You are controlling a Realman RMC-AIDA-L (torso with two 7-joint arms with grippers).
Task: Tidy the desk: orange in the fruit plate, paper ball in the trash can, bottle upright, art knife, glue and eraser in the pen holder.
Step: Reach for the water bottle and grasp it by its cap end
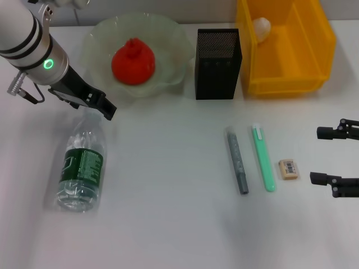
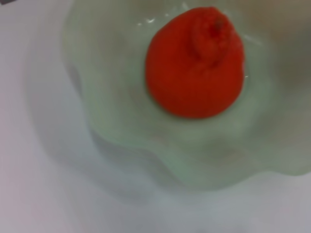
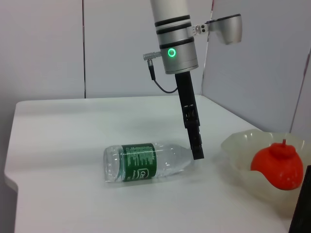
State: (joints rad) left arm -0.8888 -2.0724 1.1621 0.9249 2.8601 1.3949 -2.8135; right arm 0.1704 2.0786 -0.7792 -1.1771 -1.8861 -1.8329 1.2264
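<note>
White desk [image 1: 168, 224], pale grey wall panels behind it in the right wrist view; fruit plate [image 1: 174, 45] at the far edge w/ the orange [image 1: 133, 61] sitting in it; pen holder [image 1: 218, 64] just beside the plate; trash can [image 1: 314, 61] next to that, paper ball [image 1: 261, 28] in its far corner; bottle [image 1: 82, 171] lying on its side near the robot's left, cap end by the left gripper [image 1: 105, 108]; its tips low at the bottle's neck, can't tell if spread or closed; grey glue stick [image 1: 236, 161], green art knife [image 1: 263, 157], eraser [image 1: 288, 168] lie side by side on the desk, apart; right gripper [image 1: 325, 156] beside the eraser, fingers spread, holding nothing.
</note>
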